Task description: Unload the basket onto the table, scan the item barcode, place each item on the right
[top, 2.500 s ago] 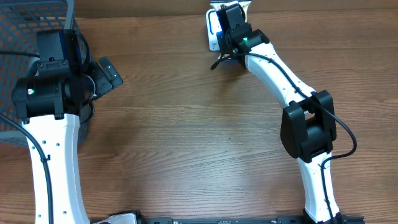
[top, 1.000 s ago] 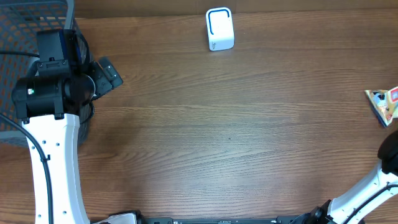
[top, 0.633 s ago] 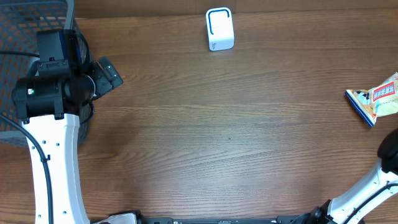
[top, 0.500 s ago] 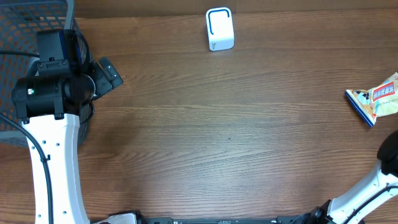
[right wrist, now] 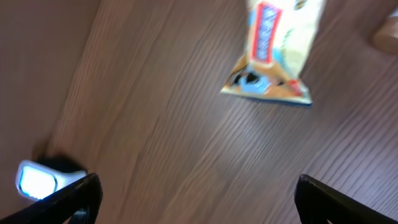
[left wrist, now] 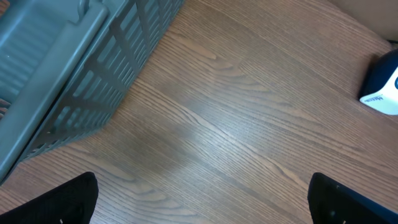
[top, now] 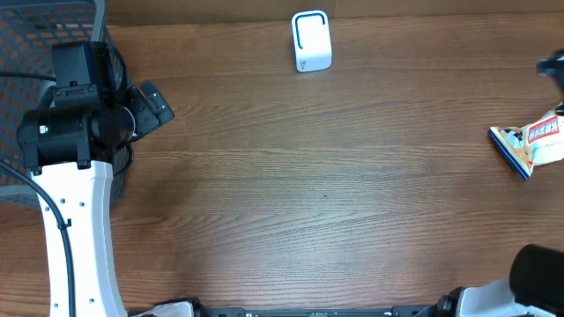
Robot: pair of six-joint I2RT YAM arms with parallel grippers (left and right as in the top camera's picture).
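Overhead: packet point(top: 531, 145) lying free at worktop's right edge; scanner point(top: 311, 40) at far edge. Both hands spread wide, empty. Step: packet released, seemingly post-scan. Next: retract right hand point(right wrist: 193, 202).

Overhead: yellow-white snack packet with blue end point(top: 531, 146) in view, cut off by right edge; its far end unseen. Right arm mostly out of frame, only a dark and white blurred part at lower right corner and gripper tip at right edge. Grey mesh plastic basket point(top: 35, 53) cropped at left edge and partly hidden under left arm.

Right wrist view motion-blurred; packet print point(right wrist: 273, 50) unreadable, barcode not discernible, top cropped. White-blue box-shaped scanner point(left wrist: 382, 87) cropped at right edge in left wrist view.
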